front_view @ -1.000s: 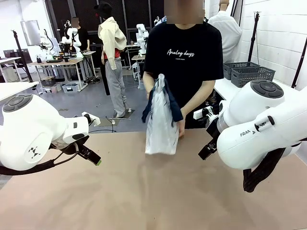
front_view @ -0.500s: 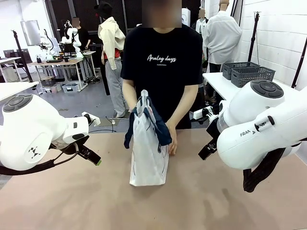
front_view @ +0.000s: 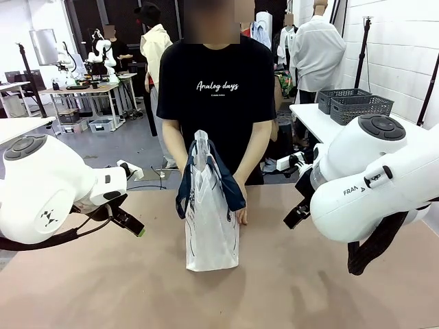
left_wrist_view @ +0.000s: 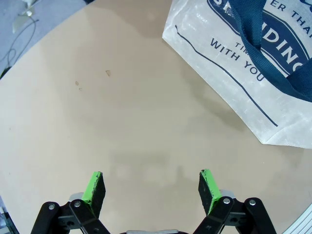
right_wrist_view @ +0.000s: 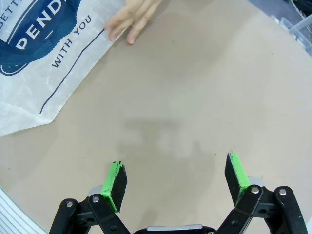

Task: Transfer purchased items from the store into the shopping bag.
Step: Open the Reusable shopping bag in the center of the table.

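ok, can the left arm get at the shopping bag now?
Probably yes: the left gripper is open over bare table, with nothing between it and the shopping bag. The person's hand rests at its right side.

Crinkly translucent plastic shopping bag [front_view: 211, 226] on a smooth matt table [front_view: 123, 288].

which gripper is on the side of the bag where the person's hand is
The right gripper: the person's hand lies at the shopping bag's edge ahead of it. The left gripper faces the bag's other side.
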`<state>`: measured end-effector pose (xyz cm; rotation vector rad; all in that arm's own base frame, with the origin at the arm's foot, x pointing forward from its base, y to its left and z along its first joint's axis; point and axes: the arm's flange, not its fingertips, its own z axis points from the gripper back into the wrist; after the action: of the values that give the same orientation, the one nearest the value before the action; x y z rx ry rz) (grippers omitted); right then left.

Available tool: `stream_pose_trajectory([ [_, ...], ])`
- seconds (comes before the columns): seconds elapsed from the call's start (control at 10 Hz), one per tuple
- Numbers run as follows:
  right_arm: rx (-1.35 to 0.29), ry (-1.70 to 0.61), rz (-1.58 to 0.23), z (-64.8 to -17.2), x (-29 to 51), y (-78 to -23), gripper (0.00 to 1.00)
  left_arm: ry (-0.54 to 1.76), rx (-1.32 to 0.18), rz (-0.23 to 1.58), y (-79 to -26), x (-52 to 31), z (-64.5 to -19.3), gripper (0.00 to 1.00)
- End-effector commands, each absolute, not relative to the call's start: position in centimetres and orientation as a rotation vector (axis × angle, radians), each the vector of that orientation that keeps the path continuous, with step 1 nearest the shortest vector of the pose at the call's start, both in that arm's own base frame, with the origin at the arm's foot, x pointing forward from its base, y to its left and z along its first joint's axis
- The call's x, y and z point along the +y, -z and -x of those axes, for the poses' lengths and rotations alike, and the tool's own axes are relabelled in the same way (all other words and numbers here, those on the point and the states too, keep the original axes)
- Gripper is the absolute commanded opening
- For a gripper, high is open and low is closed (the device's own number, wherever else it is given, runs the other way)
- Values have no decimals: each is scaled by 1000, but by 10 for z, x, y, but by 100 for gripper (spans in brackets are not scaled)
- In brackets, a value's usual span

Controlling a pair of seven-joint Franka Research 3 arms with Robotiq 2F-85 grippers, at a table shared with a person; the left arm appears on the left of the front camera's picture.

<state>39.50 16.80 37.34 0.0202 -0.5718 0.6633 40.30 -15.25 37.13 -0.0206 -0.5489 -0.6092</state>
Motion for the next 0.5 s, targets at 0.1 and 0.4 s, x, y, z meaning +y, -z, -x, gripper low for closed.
stream_pose_trajectory([
  [0.1, -572, -663, -21, -395, 168, -373, 100, 606, -549, 21, -371, -151, -403, 100],
  [0.4, -572, -663, -21, -395, 168, -373, 100, 606, -549, 21, -371, -151, -403, 100],
])
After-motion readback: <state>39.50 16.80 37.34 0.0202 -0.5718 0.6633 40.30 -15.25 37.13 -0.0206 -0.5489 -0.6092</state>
